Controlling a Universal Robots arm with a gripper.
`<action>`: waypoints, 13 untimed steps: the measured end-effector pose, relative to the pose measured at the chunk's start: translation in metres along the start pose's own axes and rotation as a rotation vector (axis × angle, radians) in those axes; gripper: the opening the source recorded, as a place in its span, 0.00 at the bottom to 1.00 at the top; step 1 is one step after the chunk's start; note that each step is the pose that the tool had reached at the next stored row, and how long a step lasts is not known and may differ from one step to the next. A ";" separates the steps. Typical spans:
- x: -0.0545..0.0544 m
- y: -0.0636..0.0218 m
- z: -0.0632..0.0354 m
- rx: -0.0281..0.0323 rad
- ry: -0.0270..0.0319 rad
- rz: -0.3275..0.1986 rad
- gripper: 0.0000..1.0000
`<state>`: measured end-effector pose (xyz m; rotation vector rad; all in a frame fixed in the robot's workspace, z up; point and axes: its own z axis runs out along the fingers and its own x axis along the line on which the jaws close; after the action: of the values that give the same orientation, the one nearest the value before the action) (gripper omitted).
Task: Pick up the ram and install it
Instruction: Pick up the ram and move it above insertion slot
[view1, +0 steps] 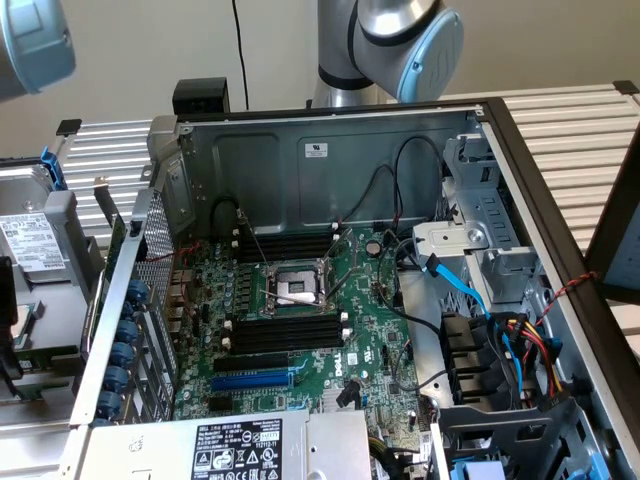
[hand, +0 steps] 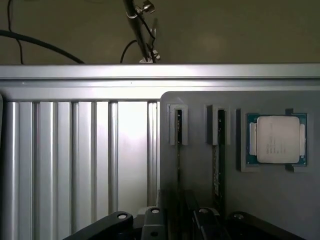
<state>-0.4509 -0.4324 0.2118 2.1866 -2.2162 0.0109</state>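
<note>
- Well, the gripper was only slightly open with nothing in it, hanging near the grey holder.
- The ram stood on edge in that holder, just beside the processor chip and apart from the gripper.
- My judgement for a good pickup: line the jaws up across the stick's thin faces, centre them along its length, and come in square so it did not tilt.
- The black memory slots sat mid-frame in the exterior view and looked empty.
- The ram was edge-on, so its label and chips were hidden.
- The fingertips were dark at the bottom of the wrist view.
- I could not tell whether the neighbouring groove held a second stick.
- The slot latches were too small to tell.
</note>
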 end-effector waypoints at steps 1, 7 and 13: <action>0.000 0.0000 0.0005 0.0031 -0.0002 0.000 0.27; 0.000 -0.0001 0.0021 0.0037 -0.0184 0.000 0.27; 0.000 -0.0001 0.0022 0.0036 -0.0207 0.000 0.27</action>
<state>-0.4508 -0.4324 0.2096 2.1990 -2.2283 -0.0079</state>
